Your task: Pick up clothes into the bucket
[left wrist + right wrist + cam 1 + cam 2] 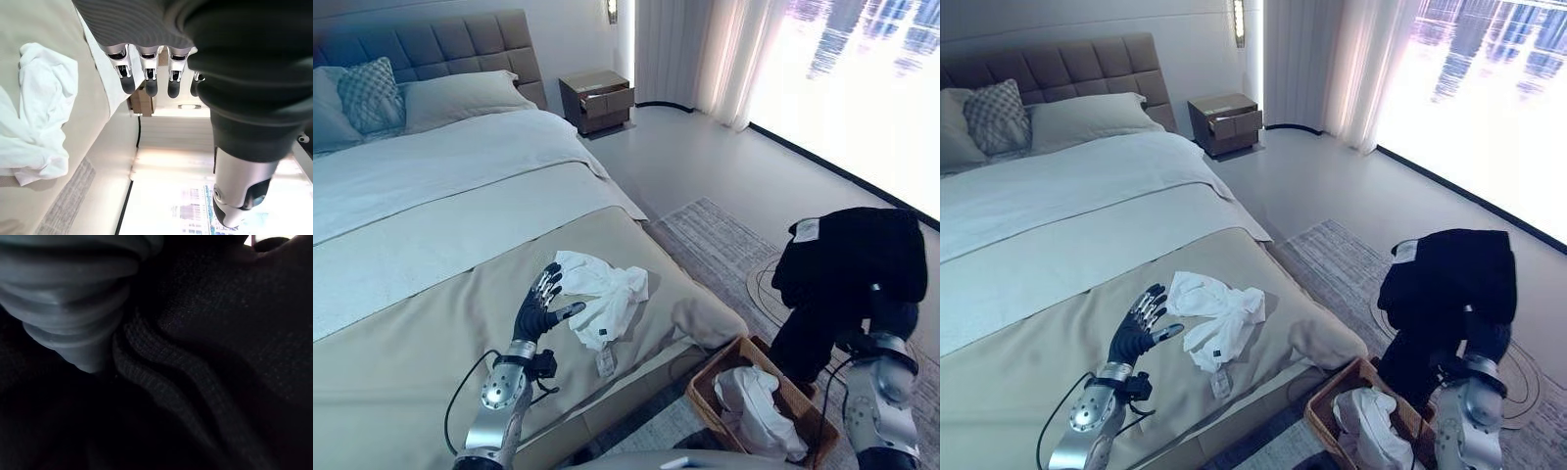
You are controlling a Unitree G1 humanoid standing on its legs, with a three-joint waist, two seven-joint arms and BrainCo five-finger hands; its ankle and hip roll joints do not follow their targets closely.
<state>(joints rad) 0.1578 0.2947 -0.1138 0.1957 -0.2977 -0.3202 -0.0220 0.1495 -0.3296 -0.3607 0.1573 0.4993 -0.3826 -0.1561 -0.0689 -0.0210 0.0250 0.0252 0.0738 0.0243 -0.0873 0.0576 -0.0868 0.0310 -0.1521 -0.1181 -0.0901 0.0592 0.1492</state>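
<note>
White shirt (602, 294): crumpled on bed (431, 294), beside left hand (540, 305), fingers spread. Soft, light; bunch mid-fold. Black garment (852, 257) over basket (705, 394), draping right hand; grip unreadable.

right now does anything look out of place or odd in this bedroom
A crumpled white garment lies on the beige bed cover beside the open left hand. A black knit garment drapes over the raised right arm above the woven basket, hiding that hand.

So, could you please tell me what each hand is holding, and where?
The right hand carries a black garment draped over it; its grip is hidden. The left hand is open, empty.
</note>
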